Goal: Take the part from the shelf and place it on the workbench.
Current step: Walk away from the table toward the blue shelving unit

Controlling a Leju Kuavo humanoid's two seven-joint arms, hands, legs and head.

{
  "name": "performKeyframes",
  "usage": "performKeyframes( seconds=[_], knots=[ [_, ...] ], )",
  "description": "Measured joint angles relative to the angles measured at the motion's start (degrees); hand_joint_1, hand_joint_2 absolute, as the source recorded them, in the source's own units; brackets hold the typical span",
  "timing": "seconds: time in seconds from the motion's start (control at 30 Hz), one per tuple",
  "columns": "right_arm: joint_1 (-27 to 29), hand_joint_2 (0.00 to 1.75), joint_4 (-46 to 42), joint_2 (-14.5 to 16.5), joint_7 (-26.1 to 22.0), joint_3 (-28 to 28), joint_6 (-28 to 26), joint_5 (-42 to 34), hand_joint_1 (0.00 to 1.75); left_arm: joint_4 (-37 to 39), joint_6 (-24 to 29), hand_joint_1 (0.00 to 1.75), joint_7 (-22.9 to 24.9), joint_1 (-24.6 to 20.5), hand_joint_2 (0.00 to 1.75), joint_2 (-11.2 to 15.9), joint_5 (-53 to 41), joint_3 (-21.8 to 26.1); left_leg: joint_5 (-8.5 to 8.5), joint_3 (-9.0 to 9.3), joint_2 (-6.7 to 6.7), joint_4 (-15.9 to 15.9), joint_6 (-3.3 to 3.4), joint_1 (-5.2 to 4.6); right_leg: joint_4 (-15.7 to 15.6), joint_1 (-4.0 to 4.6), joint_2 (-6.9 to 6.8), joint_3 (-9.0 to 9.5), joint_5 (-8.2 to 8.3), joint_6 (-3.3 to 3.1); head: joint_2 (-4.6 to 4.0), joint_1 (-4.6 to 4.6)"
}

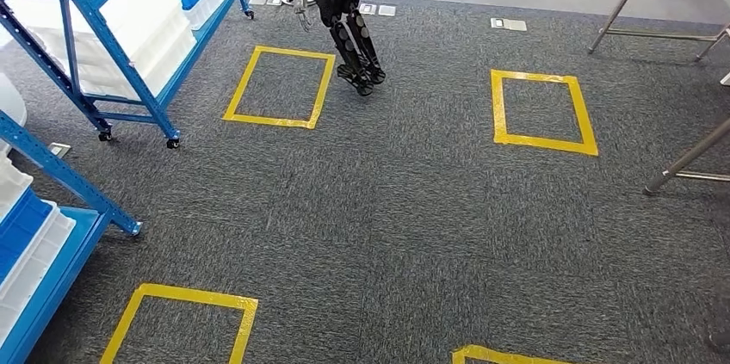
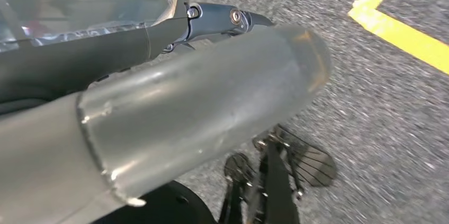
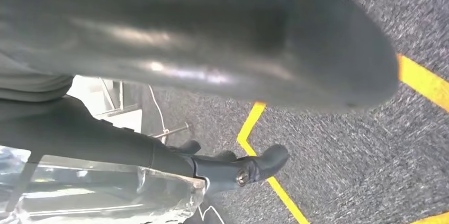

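You are empty-handed, with the pick still ahead of you as far as these views can tell. In the left wrist view, your left hand (image 2: 159, 113) has its thick grey thumb and dark fingers open and holding nothing, the hand itself wrapped in clear crinkled plastic. The right wrist view shows your right hand (image 3: 212, 49) with its dark fingers open too, and the same sort of wrap on the hand. So both hands look open, not closed on a load, and the part is not in your grasp.

In the head view you face open grey carpet (image 1: 405, 235) marked with yellow tape squares (image 1: 280, 87). Blue shelf racks (image 1: 103, 46) holding white and blue bins stand along the carpet's left edge, so you are pointed away from them. Metal legs, perhaps those of the surface (image 1: 689, 157), slant in at the right edge; its top is out of sight. Another humanoid robot (image 1: 349, 11) stands at the far edge of the carpet, near one tape square.

What is left, by my reading, is the pick, the walk to the surface, then the set-down and release. Once you hold the part, keep the grip steady, since the plastic wrap may slip.
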Motion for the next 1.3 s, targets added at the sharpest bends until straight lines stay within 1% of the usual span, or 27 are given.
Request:
performKeyframes(
  seconds=[0.07,0.13,0.17,0.2,0.23,0.27,0.3,0.33,0.37,0.43,0.5,0.57,0.63,0.67,0.7,0.73,0.77,0.83,0.87,0.93,1.0,1.07,1.13,1.2,1.23,1.27,1.3],
  knots=[
    [0.0,0.0,0.0,-0.1,0.1,0.0,0.0,-0.8,0.0,0.0,0.0,0.0,0.6,0.0,0.0,-0.1,-0.7,-0.3,0.54,0.34,-0.99,-0.7,0.81,0.23,2.9,-0.1,1.88,-1.17,-1.66,0.16,0.0,0.13],
    [0.0,0.0,0.1,-0.2,0.2,-0.2,0.0,-1.7,0.0,0.0,-0.1,0.0,0.8,0.0,0.0,-0.2,-0.8,-0.4,0.81,0.33,-2.06,-0.9,1.31,0.31,10.2,-0.39,4.35,-4.75,-4.82,-0.24,-0.01,0.38],
    [0.1,0.0,0.2,-0.3,0.3,-0.3,0.1,-2.0,0.0,0.0,0.0,0.0,0.9,0.0,0.0,-0.2,-0.7,-0.4,0.84,0.27,-2.71,-0.9,1.42,0.3,14.0,-0.5,4.86,-6.77,-6.1,-0.28,-0.01,0.47],
    [0.1,0.0,0.3,-0.3,0.3,-0.4,0.1,-2.2,0.0,0.0,0.1,0.0,0.9,0.0,0.0,-0.3,-0.7,-0.4,0.86,0.26,-3.41,-0.9,1.46,0.29,16.3,-0.61,5.06,-8.12,-6.57,-0.05,-0.01,0.5],
    [0.2,0.0,0.3,-0.4,0.3,-0.5,0.2,-2.1,0.0,0.0,0.2,0.0,1.0,0.0,0.0,-0.4,-0.5,-0.4,0.86,0.29,-4.13,-0.8,1.45,0.3,16.5,-0.7,5.18,-8.47,-6.09,0.43,0.0,0.5],
    [0.3,0.0,0.3,-0.5,0.3,-0.5,0.2,-1.9,0.0,0.0,0.4,0.0,1.0,0.0,0.0,-0.5,-0.3,-0.4,0.85,0.36,-4.85,-0.8,1.41,0.31,14.3,-0.83,5.37,-7.63,-4.67,1.07,0.0,0.5],
    [0.3,0.0,0.3,-0.5,0.3,-0.5,0.2,-1.5,0.0,0.0,0.6,0.0,1.0,0.0,0.0,-0.7,-0.2,-0.4,0.82,0.41,-5.52,-0.7,1.31,0.33,10.4,-1.03,5.96,-5.96,-2.77,1.71,0.0,0.51],
    [0.3,0.0,0.4,-0.6,0.3,-0.5,0.3,-1.2,0.0,0.0,0.8,0.0,1.0,0.0,0.0,-0.8,0.0,-0.4,0.73,0.38,-6.12,-0.5,1.09,0.21,6.3,-1.23,6.85,-4.31,-1.02,2.12,0.0,0.54],
    [0.2,0.0,0.4,-0.7,0.3,-0.5,0.3,-1.0,0.0,0.0,0.9,0.0,1.0,0.0,0.0,-0.9,0.1,-0.4,0.61,0.33,-6.66,-0.3,0.81,0.11,3.0,-1.41,7.56,-3.02,0.32,2.11,0.0,0.53],
    [0.1,0.0,0.5,-0.7,0.3,-0.5,0.4,-0.8,0.0,0.0,1.1,0.0,1.0,0.0,0.0,-1.0,0.2,-0.4,0.5,0.16,-7.46,0.0,0.11,0.02,0.7,-1.28,8.06,-2.17,1.27,1.28,0.0,0.49],
    [0.0,0.0,0.5,-0.6,0.3,-0.5,0.5,-0.8,0.0,0.0,1.1,0.0,1.0,0.1,0.0,-1.1,0.4,-0.4,0.51,-0.1,-7.83,0.0,-0.48,0.33,0.6,-1.26,7.18,-1.85,1.62,0.25,-0.01,0.44],
    [-0.1,0.0,0.5,-0.5,0.4,-0.5,0.5,-0.7,0.0,0.0,1.1,0.0,1.0,0.2,0.0,-1.1,0.4,-0.3,-1.08,-1.27,-5.95,2.3,-1.01,0.47,0.3,-1.49,6.24,-1.67,1.98,-0.63,-0.01,0.14],
    [0.0,0.0,0.5,-0.5,0.4,-0.5,0.6,-0.6,0.0,0.0,1.2,0.0,1.0,0.1,0.0,-1.2,0.5,-0.3,-4.8,-4.38,-3.25,8.9,-1.55,0.59,0.2,-1.31,5.16,-1.76,2.06,-1.23,-0.01,-0.23],
    [0.0,0.0,0.6,-0.5,0.4,-0.5,0.6,-0.4,0.0,0.0,1.4,0.0,1.0,0.1,0.0,-1.2,0.6,-0.3,-6.43,-6.2,-2.62,12.7,-1.78,0.71,0.2,-1.16,4.55,-1.82,2.04,-1.39,-0.01,-0.31],
    [0.0,0.0,0.6,-0.5,0.5,-0.5,0.7,-0.1,0.0,0.0,1.6,0.0,1.0,0.1,0.0,-1.3,0.8,-0.3,-7.26,-7.53,-2.3,15.4,-1.93,0.82,0.2,-1.05,3.94,-1.89,2.0,-1.45,-0.01,-0.29],
    [0.0,0.0,0.7,-0.5,0.6,-0.4,0.7,0.2,0.0,0.0,2.0,0.0,1.0,0.2,0.0,-1.3,1.1,-0.2,-6.93,-7.79,-2.12,15.9,-1.98,0.88,0.2,-0.97,3.38,-1.93,1.96,-1.48,-0.01,-0.3],
    [0.0,0.0,0.7,-0.5,0.7,-0.4,0.8,0.6,0.0,0.0,2.5,0.0,1.0,0.2,0.0,-1.4,1.3,-0.1,-5.65,-6.88,-1.87,14.2,-1.95,0.91,0.2,-0.93,2.86,-1.92,1.94,-1.5,-0.01,-0.31],
    [-0.1,0.0,0.7,-0.4,0.8,-0.1,1.0,1.4,0.0,0.0,3.7,0.0,0.9,0.2,0.0,-1.6,1.4,0.0,-2.26,-2.7,-0.28,6.4,-1.53,0.78,0.2,-0.79,1.97,-1.78,1.84,-1.38,-0.01,-0.33],
    [-0.2,0.0,0.7,-0.4,0.8,0.0,1.0,1.6,0.0,0.0,4.3,0.0,0.8,0.2,0.0,-1.8,1.0,0.0,-1.17,-0.87,0.5,3.0,-1.2,0.58,0.3,-0.6,1.58,-1.69,1.73,-1.22,-0.01,-0.27],
    [-0.2,0.0,0.7,-0.5,0.9,0.1,0.9,1.5,0.0,0.1,5.2,0.0,0.8,0.4,0.0,-2.0,-0.3,-0.1,-0.7,0.59,1.19,0.1,-0.5,0.12,0.2,-0.33,0.81,-1.51,1.54,-0.8,-0.01,-0.19],
    [-0.3,0.0,0.7,-0.5,1.2,0.0,0.6,1.0,0.0,0.4,5.3,0.0,1.2,1.0,0.0,-2.1,-2.1,-0.4,-0.35,0.79,0.07,-0.4,0.23,0.09,0.1,-0.27,0.18,-1.27,1.38,-0.21,0.0,-0.18],
    [-0.3,0.0,0.6,-0.6,1.5,-0.2,0.1,0.1,0.0,0.7,4.8,0.0,1.9,1.5,0.0,-2.1,-3.7,-1.0,0.35,1.34,-0.89,-1.5,1.02,0.38,2.0,-0.33,1.63,-1.93,0.2,0.08,0.0,-0.09],
    [-0.2,0.0,0.6,-0.8,1.6,-0.5,-0.3,-0.5,0.0,0.9,4.2,0.0,2.3,1.7,0.0,-1.9,-4.6,-1.6,0.78,1.47,-1.96,-2.0,1.48,0.52,8.6,-0.6,4.1,-5.1,-2.89,-0.24,0.0,0.14],
    [0.1,0.0,0.7,-1.0,1.8,-0.8,-0.3,-0.7,0.0,1.1,3.8,0.0,2.5,1.8,0.0,-1.8,-4.9,-2.1,0.85,1.33,-3.31,-1.9,1.57,0.53,15.4,-0.79,4.97,-8.54,-5.22,-0.15,0.0,0.3],
    [0.2,0.0,0.7,-1.0,1.9,-0.9,-0.4,-0.9,0.0,1.1,3.5,0.0,2.5,1.9,0.0,-1.8,-5.1,-2.3,0.85,1.35,-3.97,-1.9,1.54,0.54,16.1,-0.89,5.06,-9.0,-5.07,0.26,-0.01,0.32],
    [0.3,0.0,0.7,-1.1,2.0,-1.1,-0.6,-1.1,0.0,1.2,2.9,0.0,2.6,2.0,0.0,-1.7,-5.4,-2.5,0.84,1.43,-4.63,-1.9,1.47,0.57,14.4,-1.02,5.18,-8.25,-3.93,0.87,-0.01,0.33],
    [0.3,0.0,0.7,-1.1,2.1,-1.3,-0.9,-1.3,0.0,1.3,2.2,0.0,2.6,2.1,0.0,-1.6,-5.7,-2.8,0.79,1.5,-5.27,-1.8,1.3,0.6,10.8,-1.26,5.61,-6.57,-2.23,1.53,-0.01,0.34]
  ],
)
